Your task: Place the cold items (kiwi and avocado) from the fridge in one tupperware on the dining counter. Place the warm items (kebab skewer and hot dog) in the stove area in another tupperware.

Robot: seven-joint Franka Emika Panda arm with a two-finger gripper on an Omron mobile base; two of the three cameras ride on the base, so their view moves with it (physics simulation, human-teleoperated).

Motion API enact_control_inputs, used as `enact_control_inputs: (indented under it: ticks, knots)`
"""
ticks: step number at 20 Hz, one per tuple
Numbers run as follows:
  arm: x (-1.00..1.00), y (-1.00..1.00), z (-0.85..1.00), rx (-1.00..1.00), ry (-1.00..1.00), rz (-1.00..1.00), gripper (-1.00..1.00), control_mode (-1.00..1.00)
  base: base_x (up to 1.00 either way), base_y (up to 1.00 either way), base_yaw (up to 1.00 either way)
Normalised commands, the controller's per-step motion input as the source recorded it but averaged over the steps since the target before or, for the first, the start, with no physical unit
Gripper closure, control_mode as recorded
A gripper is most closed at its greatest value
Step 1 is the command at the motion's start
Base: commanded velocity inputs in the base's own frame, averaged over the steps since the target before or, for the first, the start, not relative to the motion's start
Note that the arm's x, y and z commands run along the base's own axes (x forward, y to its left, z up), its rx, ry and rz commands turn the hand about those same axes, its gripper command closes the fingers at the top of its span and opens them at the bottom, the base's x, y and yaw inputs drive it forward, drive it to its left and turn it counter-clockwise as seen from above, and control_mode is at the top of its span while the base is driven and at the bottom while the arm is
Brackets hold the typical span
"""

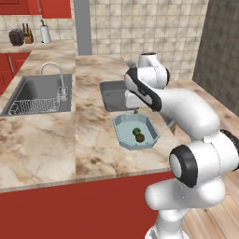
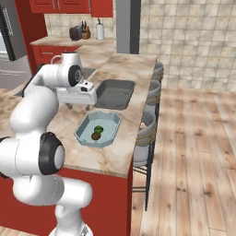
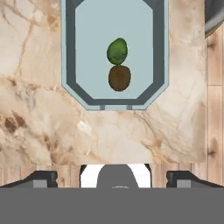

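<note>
My pincer (image 3: 112,178) stands wide apart at the bottom of the hand view, holding and touching nothing. Above it, upper centre, the pale blue tupperware (image 3: 70,52) sits on the marble counter (image 3: 39,131), with the green avocado (image 3: 117,51) touching the brown kiwi (image 3: 119,78) inside it.

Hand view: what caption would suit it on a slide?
Looking down past the open gripper: avocado and kiwi touching inside a pale blue tupperware.
</note>
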Motion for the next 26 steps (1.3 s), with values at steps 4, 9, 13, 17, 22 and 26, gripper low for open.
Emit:
enact_control_inputs:
  ticks: [4,9,13,17,22,26]
  knots:
    - [-1.00,-0.07,0.09,-0.03,0.11,0.00,-1.00,-1.00,0.00,0.00,0.00]
    - [-1.00,-0.10,0.00,0.00,0.13,0.00,-1.00,-1.00,0.00,0.00,0.00]
    - [-1.00,-0.15,0.02,0.00,0.06,0.00,-1.00,-1.00,0.00,0.00,0.00]
    - [-0.80,-0.14,0.00,0.00,-0.35,0.11,-1.00,-1.00,0.00,0.00,0.00]
    - [-0.15,-0.31,-0.38,0.00,-0.38,0.05,-1.00,-1.00,0.00,0.00,0.00]
    - [0.03,-0.42,-0.46,0.03,-0.10,0.00,-1.00,-1.00,0.00,0.00,0.00]
